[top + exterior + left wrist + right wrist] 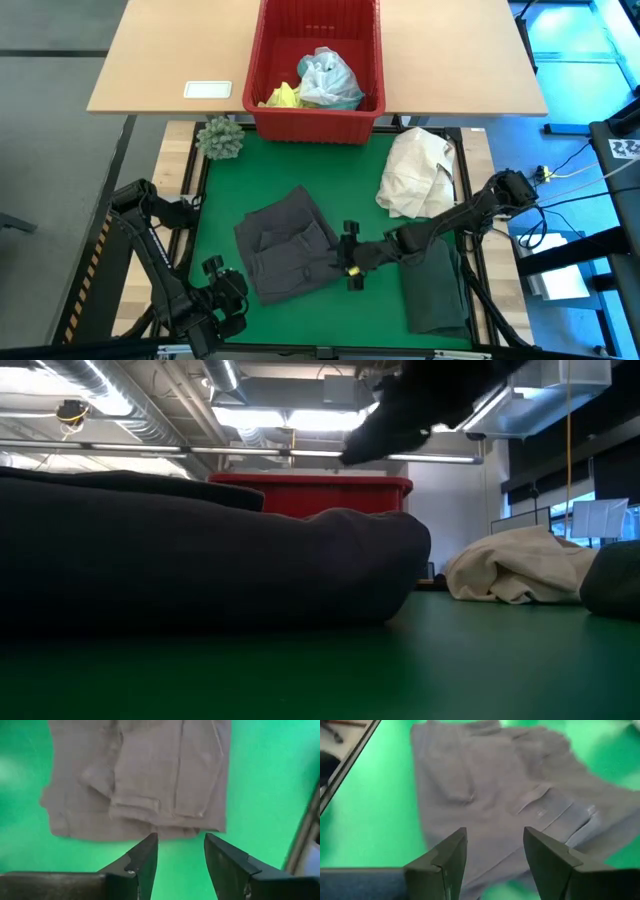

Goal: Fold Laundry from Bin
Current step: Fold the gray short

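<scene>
The grey garment (290,245) lies folded flat on the green mat, and it fills the left foreground of the low view (200,560). My left gripper (181,850) is open and hangs above the bare mat just off the garment's near left edge (228,290). My right gripper (495,847) is open above the garment's right edge (350,260); nothing sits between its fingers. The red bin (265,70) stands at the mat's far edge and holds a yellow garment (283,97) and a light turquoise one (328,80). A dark green garment (435,285) lies folded at the near right.
A cream-white cloth bundle (418,172) lies on the mat's far right. A green spiky ball (220,138) sits at the far left corner. Bare green mat (300,325) shows along the near edge. A wooden table (170,60) with a white card stands behind.
</scene>
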Robot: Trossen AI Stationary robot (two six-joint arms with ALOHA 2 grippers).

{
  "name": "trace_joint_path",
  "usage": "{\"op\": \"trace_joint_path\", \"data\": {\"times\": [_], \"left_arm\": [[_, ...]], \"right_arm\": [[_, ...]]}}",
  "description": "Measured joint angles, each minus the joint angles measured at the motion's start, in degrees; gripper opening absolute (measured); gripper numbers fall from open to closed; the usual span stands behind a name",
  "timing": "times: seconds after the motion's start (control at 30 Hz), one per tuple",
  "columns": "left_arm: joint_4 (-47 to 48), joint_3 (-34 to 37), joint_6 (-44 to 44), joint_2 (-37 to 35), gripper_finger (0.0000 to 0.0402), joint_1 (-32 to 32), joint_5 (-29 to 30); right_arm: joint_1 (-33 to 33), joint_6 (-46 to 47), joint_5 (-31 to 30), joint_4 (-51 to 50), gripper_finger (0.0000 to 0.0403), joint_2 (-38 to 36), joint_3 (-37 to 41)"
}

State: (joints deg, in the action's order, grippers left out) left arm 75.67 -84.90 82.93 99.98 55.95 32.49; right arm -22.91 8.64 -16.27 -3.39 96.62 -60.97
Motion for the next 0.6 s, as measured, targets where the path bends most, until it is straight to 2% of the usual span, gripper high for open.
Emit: {"op": "trace_joint_path", "data": {"times": [0.13,0.27,0.4,0.6], "left_arm": [[3.6,2.9,0.5,-0.8,0.0166,-1.2,2.6],[0.2,9.1,0.4,-5.4,0.0167,-2.7,5.0],[-8.2,19.4,-1.9,-12.9,0.0167,-5.4,6.7],[-29.5,36.4,-13.3,-25.2,0.0167,-13.4,4.6]], "right_arm": [[4.3,-0.1,5.0,-0.1,0.0195,0.0,-1.0],[9.6,-0.1,10.2,-1.5,0.0195,0.0,-1.0],[14.4,0.0,18.9,-0.1,0.0196,0.8,-1.0],[18.0,-0.2,25.5,3.2,0.0196,3.4,-1.1]]}}
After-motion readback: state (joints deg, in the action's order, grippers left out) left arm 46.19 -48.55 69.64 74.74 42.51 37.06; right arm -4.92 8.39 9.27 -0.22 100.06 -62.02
